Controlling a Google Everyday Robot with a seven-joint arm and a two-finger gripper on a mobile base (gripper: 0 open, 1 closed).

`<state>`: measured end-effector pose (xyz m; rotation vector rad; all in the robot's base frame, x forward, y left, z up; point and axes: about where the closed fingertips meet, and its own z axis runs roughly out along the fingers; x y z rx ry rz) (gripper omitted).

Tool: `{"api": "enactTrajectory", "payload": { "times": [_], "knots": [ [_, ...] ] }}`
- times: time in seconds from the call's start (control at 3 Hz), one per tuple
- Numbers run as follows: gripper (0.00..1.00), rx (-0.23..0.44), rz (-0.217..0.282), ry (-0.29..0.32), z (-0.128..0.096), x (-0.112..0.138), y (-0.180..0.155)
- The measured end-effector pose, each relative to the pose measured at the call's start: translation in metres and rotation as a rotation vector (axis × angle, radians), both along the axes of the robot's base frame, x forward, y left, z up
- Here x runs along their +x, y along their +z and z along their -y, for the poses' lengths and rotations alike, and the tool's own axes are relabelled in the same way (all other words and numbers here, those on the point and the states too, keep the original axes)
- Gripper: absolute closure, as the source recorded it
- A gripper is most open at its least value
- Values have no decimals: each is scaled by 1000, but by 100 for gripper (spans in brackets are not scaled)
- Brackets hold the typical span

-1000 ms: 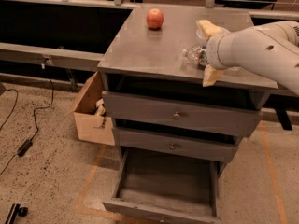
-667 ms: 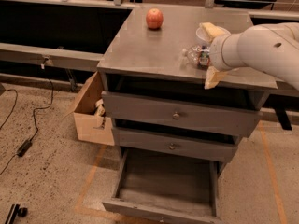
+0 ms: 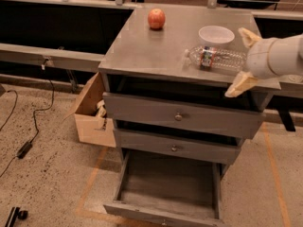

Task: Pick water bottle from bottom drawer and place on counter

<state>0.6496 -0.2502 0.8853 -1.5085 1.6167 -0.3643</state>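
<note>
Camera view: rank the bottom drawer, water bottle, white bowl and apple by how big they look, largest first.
1. bottom drawer
2. water bottle, lying on the counter
3. white bowl
4. apple
Bottle and bowl look close; the bowl sits farther back. The pincer, open, hangs at the bottle's base end.

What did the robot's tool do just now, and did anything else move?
The tool slid back to the right, away from the water bottle's middle, fingers spread open, uncovering a white bowl. The water bottle stayed lying on the counter; the apple and open bottom drawer did not move.
</note>
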Motion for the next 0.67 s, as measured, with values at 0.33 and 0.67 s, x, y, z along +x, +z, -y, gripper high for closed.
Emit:
{"api": "enactTrajectory", "payload": {
  "times": [0.33, 0.67],
  "knots": [
    [0, 59, -18, -153, 43, -25, 17],
    [0, 83, -27, -192, 49, -27, 20]
  ]
}}
